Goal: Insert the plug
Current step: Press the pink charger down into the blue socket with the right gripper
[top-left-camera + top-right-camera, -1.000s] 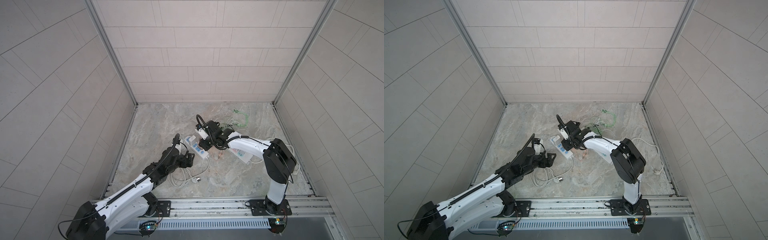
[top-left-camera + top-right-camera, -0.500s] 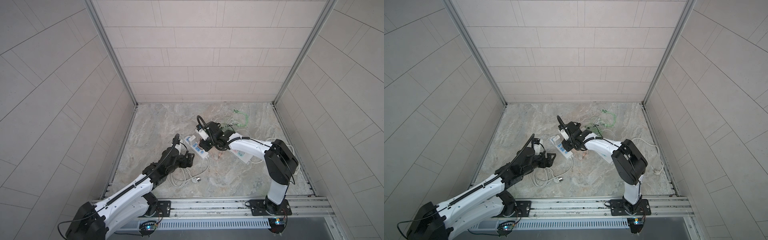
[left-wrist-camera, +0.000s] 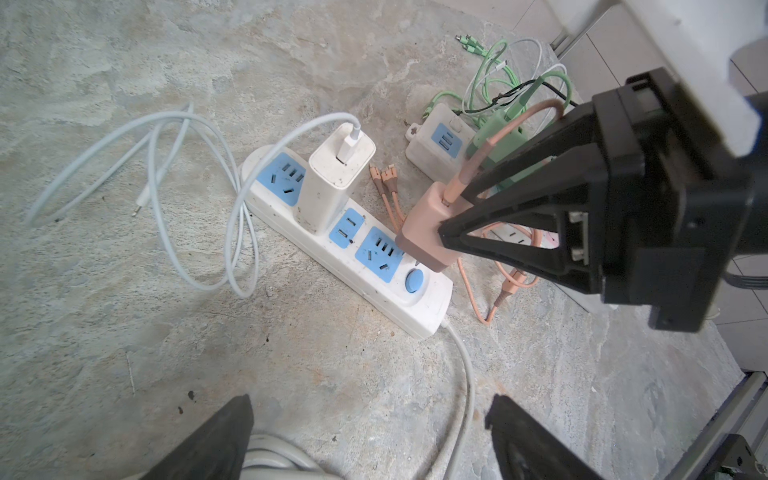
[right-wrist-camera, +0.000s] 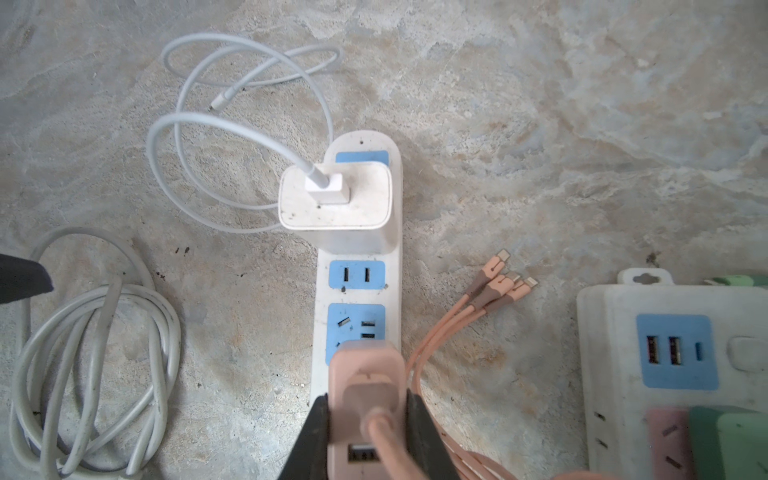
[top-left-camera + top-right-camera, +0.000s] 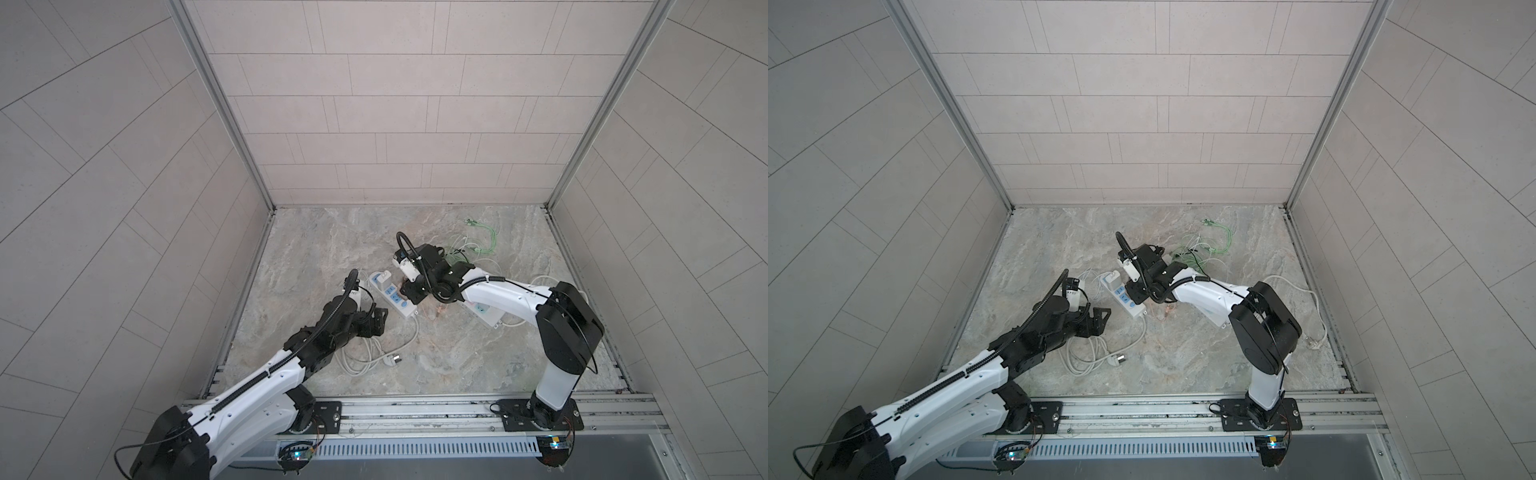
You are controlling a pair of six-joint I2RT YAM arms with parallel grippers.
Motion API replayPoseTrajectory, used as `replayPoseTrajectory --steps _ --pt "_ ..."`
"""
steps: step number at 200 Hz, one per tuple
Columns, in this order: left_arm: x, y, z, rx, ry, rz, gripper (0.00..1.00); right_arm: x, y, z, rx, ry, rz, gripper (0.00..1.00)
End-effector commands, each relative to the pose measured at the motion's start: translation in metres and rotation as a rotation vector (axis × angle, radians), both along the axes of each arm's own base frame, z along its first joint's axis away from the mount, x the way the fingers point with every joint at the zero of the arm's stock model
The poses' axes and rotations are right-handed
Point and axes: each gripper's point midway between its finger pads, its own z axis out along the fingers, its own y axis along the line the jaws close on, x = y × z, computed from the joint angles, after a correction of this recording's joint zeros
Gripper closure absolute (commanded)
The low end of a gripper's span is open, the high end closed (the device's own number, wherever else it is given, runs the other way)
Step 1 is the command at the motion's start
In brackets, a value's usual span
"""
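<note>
Holding pink plug squeezed tight in right gripper, lower centre, just above power strip; not yet pushing home; left gripper gaping, empty.

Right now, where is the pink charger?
The pink charger is clamped in the right gripper, near the middle in both top views, over the power strip socket beside the blue switch.
</note>
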Motion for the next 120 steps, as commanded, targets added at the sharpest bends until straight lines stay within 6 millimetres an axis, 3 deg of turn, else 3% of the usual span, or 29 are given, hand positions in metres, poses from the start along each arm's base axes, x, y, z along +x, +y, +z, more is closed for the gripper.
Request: replayPoseTrajectory --steps 1,120 --pt "0.0 0.004 -0.003 0.02 -0.009 0.005 0.05 0.009 0.011 0.015 0.025 -0.05 0.016 1.0" --pt "-0.001 0.006 -0.001 0.024 -0.013 0.005 0.05 0.014 0.019 -0.002 0.027 -0.019 0.019 1.0"
